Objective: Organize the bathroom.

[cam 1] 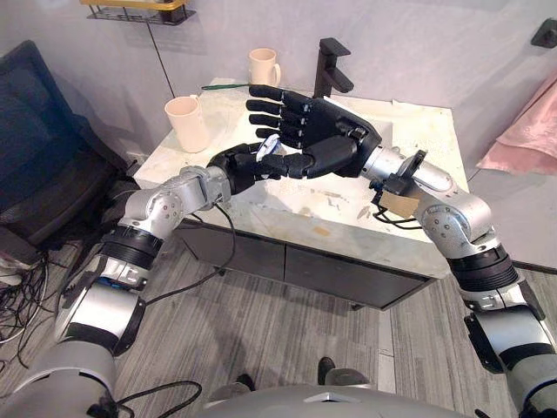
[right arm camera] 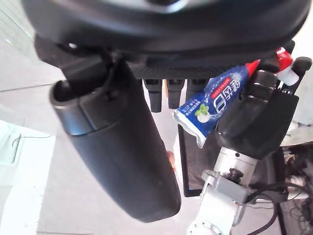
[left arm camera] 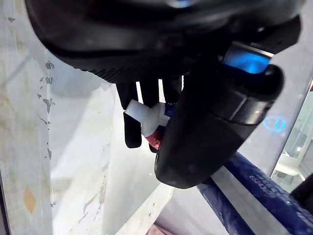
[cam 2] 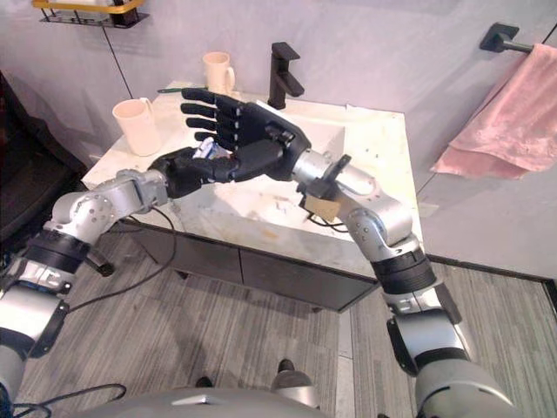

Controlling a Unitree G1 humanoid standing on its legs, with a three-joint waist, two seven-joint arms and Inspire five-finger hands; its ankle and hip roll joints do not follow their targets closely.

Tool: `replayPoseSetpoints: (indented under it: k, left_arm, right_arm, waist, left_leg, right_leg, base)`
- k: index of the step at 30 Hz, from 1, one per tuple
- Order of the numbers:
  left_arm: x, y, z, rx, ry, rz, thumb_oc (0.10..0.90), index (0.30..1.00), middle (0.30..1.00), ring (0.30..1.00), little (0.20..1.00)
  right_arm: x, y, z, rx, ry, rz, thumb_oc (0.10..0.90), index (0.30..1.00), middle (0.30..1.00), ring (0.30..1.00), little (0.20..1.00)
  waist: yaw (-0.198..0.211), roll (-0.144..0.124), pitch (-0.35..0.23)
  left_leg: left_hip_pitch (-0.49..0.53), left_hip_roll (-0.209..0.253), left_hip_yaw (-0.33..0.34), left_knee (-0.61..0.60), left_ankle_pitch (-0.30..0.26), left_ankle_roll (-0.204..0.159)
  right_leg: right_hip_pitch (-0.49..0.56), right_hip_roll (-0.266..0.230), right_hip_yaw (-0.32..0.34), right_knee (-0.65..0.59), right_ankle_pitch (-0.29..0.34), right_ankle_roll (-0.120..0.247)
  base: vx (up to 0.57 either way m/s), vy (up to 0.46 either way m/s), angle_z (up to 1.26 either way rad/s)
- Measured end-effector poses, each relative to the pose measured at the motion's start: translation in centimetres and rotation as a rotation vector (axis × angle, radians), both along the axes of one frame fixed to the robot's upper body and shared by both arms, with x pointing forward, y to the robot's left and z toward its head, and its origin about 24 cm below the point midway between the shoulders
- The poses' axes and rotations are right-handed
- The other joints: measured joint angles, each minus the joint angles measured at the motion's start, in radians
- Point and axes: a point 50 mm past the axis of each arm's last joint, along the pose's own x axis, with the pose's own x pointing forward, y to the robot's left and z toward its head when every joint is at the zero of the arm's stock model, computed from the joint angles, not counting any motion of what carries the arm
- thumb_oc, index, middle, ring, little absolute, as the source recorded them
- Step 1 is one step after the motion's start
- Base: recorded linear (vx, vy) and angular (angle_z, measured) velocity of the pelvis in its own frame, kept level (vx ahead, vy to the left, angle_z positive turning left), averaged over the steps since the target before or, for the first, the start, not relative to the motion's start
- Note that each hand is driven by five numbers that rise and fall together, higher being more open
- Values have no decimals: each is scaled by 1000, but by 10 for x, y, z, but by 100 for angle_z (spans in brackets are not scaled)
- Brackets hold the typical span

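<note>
Handover: while the left hand [cam 1: 248, 165] is gripping the toothpaste tube [right arm camera: 215, 103], it is offering it.
Right hand [cam 1: 309, 131]: spreading wide at 12 o'clock, apparently to receive.

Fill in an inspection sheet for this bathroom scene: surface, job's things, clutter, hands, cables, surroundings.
Surface: marble counter with a sink and black tap.
Job's things: toothpaste tube in the left hand; two cups and a green toothbrush on the counter.
Clutter: nothing seen.
Hands: left hand shut on the tube; right hand open, fingers straight, above the left.
Cables: wires on the floor at left.
Surroundings: pink towel on a rail; wall shelf; dark chair.
</note>
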Motion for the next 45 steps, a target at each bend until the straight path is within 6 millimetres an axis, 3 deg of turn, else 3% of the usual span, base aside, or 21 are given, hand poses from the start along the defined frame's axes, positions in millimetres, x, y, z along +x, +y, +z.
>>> replayPoseSetpoints:
  k: [8, 18, 26, 45]
  left_arm:
    - [-6, -1, 5, -29, -18, -19, 400, 300, 300, 300, 300]
    - [-21, -9, 16, -117, -58, -26, 400, 300, 300, 300, 300]
    - [-23, -8, 9, -110, -33, 7, 400, 300, 300, 300, 300]
    - [-21, -9, 9, -120, -27, 40, 400, 300, 300, 300, 300]
  right_arm:
    - [2, -4, 1, -129, -131, -70, 800, 900, 900, 900, 900]
    - [3, -18, 8, -365, -437, -284, 800, 900, 900, 900, 900]
    - [2, -8, -2, -385, -419, -247, 800, 900, 900, 900, 900]
    - [2, -7, -4, -384, -395, -238, 800, 900, 900, 900, 900]
  waist:
    - [2, 0, 0]
    - [-6, 13, -7]
    - [0, 42, -20]
    - [1, 44, -21]
  left_leg:
    - [0, -1, -1, 0, 0, 0]
    - [0, -3, -1, 0, 0, 0]
    - [4, -3, -1, 1, 1, 1]
    - [6, -2, 2, 4, 1, 1]
  right_leg:
    - [0, 0, 0, 0, 0, 0]
    - [0, -1, 2, 0, 0, 0]
    - [4, 0, 3, 0, 0, 0]
    - [5, 1, 8, 0, 0, 0]
  base:
    - [0, 0, 0]
    - [1, 13, 0]
    - [0, 0, 0]
    - [0, 0, 0]
